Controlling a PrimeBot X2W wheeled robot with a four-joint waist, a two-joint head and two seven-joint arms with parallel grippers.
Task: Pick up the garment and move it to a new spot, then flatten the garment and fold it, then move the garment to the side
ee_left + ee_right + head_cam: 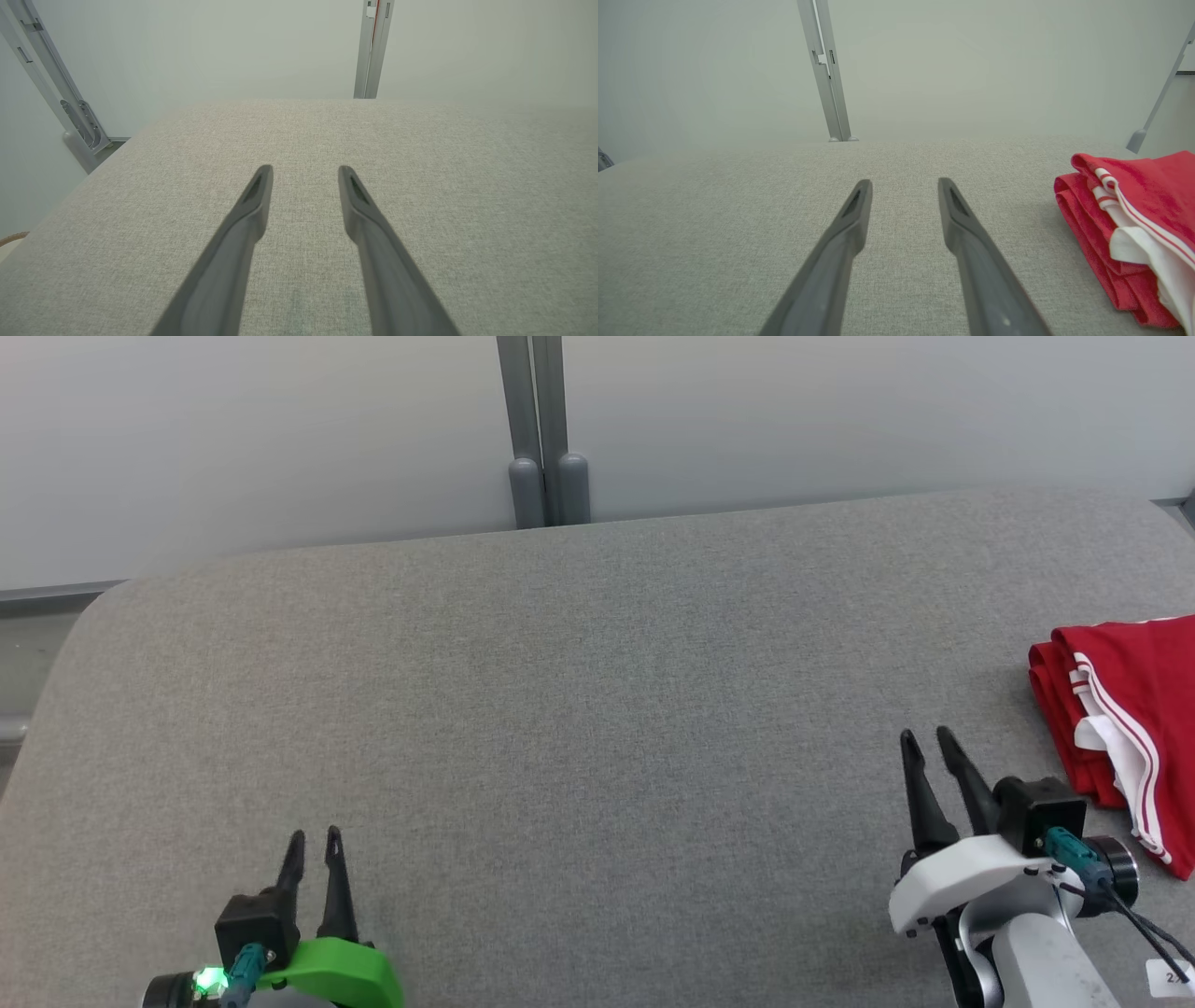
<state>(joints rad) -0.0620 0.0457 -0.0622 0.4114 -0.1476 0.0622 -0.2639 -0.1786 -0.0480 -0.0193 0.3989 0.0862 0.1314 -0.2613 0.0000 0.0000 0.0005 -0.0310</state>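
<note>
Two grippers sit low in the head view, the left gripper (315, 833) at lower left and the right gripper (924, 734) at lower right, each narrowly parted and holding nothing. The folded red garment (1130, 709), trimmed in white, lies on the grey padded surface (560, 709) just right of the right gripper. The left wrist view has its fingers (252, 205) apart above that surface. The right wrist view has its fingers (852, 210) parted too, with the garment at the right edge, clear of them.
</note>
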